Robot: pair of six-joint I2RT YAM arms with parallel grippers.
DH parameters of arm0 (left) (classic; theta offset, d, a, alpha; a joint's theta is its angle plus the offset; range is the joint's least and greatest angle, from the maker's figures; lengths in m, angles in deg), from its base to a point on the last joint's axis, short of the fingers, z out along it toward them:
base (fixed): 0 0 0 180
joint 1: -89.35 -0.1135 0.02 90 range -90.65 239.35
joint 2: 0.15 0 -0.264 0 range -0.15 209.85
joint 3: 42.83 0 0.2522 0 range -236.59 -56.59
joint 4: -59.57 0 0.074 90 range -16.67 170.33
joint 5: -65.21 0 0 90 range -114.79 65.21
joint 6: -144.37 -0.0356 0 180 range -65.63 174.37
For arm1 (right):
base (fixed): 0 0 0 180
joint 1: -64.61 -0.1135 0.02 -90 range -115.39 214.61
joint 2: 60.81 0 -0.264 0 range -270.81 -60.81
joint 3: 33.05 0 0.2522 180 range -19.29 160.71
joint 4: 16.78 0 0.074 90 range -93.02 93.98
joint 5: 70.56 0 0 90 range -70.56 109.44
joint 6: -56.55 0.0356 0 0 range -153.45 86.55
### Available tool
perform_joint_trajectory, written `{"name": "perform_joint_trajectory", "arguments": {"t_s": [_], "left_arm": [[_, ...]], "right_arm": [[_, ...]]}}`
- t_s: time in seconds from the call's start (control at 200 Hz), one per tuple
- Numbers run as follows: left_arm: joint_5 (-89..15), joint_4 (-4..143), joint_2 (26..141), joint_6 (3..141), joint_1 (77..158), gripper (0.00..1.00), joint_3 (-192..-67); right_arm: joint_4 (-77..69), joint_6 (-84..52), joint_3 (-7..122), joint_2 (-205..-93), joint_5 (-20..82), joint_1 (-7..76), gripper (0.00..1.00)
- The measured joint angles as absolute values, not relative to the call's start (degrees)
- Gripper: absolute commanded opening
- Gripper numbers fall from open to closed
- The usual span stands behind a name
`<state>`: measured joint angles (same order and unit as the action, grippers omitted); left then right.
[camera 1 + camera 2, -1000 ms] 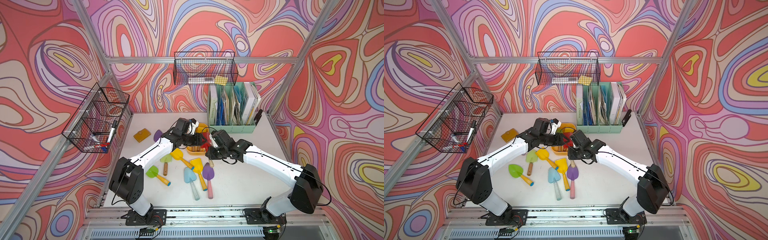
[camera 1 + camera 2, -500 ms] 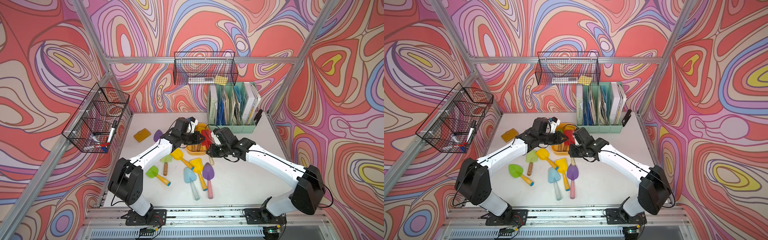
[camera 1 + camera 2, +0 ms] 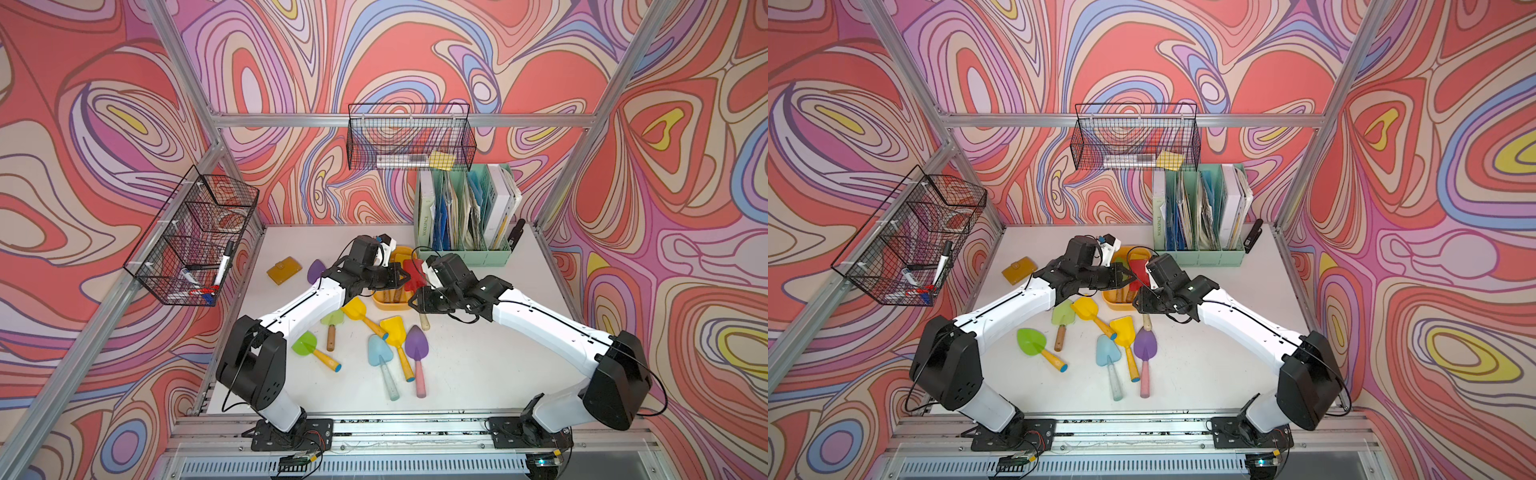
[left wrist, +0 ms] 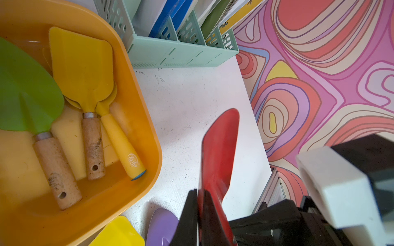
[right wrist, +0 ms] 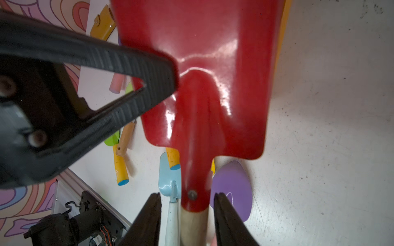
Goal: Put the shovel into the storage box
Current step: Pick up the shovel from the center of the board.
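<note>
Red shovel (image 3: 413,274) above white table (image 3: 478,353)
My left gripper (image 4: 198,192) clamps its blade; my right gripper (image 5: 187,197) has jaws apart beside the handle (image 5: 194,225), seemingly not touching. The storage box (image 3: 384,306) lies at the blade's nine o'clock; swirl-patterned walls (image 3: 374,62) surround.

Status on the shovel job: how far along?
Done: three shovels lie in the storage box. In hand: the red shovel, blade pinched by the left gripper near the box; the right gripper has its jaws open around the handle. Left: set it in, then at least six loose shovels on the table.
</note>
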<state>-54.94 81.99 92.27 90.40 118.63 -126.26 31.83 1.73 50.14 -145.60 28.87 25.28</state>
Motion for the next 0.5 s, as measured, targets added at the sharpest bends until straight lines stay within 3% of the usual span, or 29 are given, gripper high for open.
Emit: {"name": "perform_joint_trajectory", "arguments": {"t_s": [0.245, 0.496], "left_arm": [[-55.73, 82.26, 95.14, 88.98, 115.05, 0.0, -128.49], [-55.75, 86.82, 101.87, 82.64, 111.11, 0.0, -139.33]], "right_arm": [[31.79, 1.7, 50.1, -142.46, 28.72, 26.09, 0.49], [31.81, 1.7, 48.77, -139.99, 28.48, 26.83, 0.48]]}}
